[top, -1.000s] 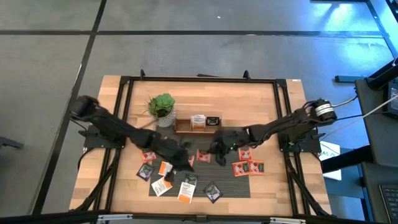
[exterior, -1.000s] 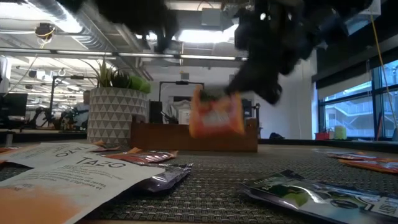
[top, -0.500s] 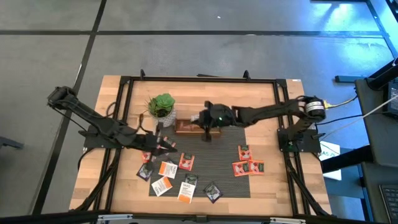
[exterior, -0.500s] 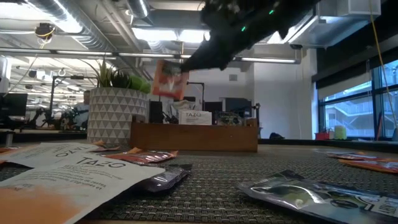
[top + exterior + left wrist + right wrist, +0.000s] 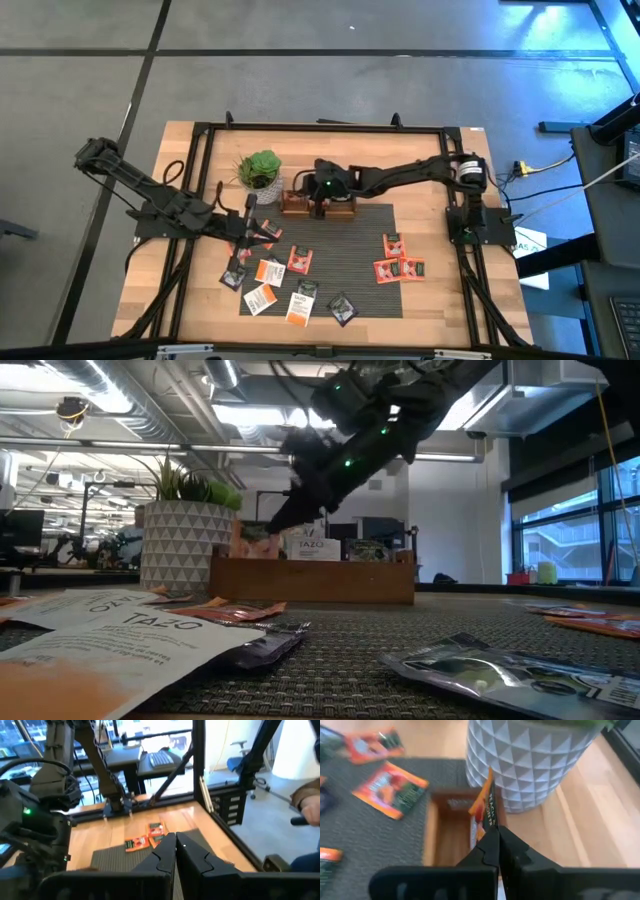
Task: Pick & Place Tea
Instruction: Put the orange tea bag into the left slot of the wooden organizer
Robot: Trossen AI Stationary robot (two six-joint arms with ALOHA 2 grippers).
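Over the left compartment of the wooden tray [image 5: 345,207], beside the plant pot [image 5: 262,178], my right gripper [image 5: 300,200] is shut on an orange-red tea sachet [image 5: 487,802]. In the low view the sachet [image 5: 250,540] hangs just at the tray's rim [image 5: 310,560]. Several more tea sachets lie flat on the dark mat [image 5: 350,240], among them an orange one [image 5: 299,259] and a cluster at the right [image 5: 398,268]. My left gripper [image 5: 264,232] hovers shut and empty above the mat's left end; its fingers [image 5: 165,852] are closed together. My right gripper pinches one end of the orange-red sachet [image 5: 489,827] between its two fingertips. The fingers slant down from the table's right side. The sachet stands on edge and sticks out past the fingertips toward the pot. Whether its low end touches the tray, I cannot tell.
The white faceted pot [image 5: 530,760] stands close to the held sachet, on the tray's left. A white sachet [image 5: 312,547] stands in the tray. A black frame [image 5: 200,150] runs around the table. A person's sleeve [image 5: 305,800] shows beyond the table.
My right gripper has carried the orange-red sachet from over the mat toward the far edge and leftward, then down to the tray's left compartment, rolling so the sachet is now edge-on. My left gripper has drawn back from the sachets toward the table's left and risen, still shut.
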